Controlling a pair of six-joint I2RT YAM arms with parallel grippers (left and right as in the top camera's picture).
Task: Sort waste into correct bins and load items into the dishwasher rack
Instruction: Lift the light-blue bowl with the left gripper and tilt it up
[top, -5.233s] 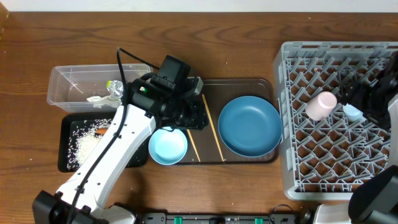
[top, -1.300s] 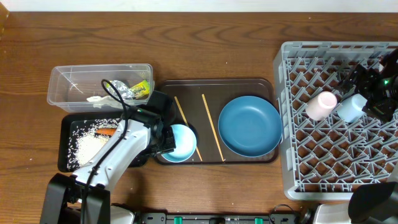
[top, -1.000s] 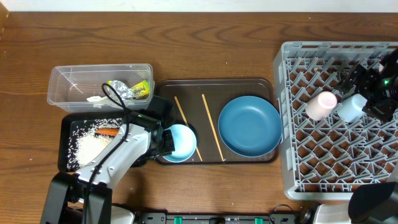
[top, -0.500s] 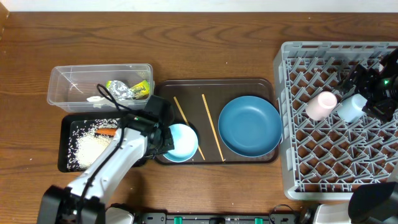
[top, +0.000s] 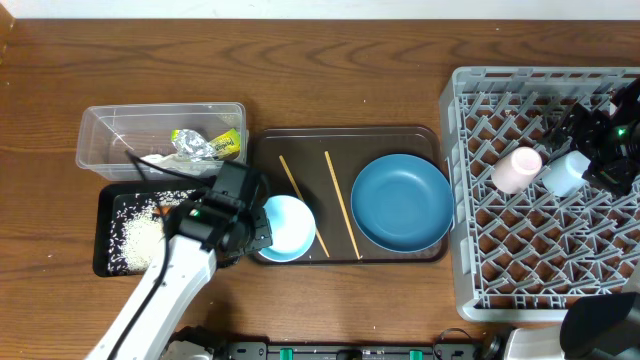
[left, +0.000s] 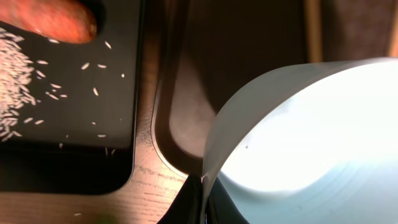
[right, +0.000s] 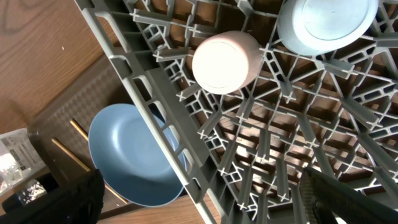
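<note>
Rim of the bowl (left: 298, 143) sat pinched in our left gripper (left: 202, 190); our right gripper (right: 200, 199) hung wide open and empty above the rack (right: 140, 93).

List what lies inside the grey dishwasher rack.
A pink cup and a light blue cup sit in the dishwasher rack. The right arm covers the rack's upper right corner, so anything beneath it cannot be seen.

The bowl (top: 288, 227) is pale blue, the plate (top: 401, 202) a deeper blue, the serving tray (top: 380, 138) dark brown. White rice grains (top: 135, 235) speckle the black tray (left: 121, 134). The dishwasher rack (top: 520, 250) is grey lattice; one cup (top: 516, 169) is pink.
</note>
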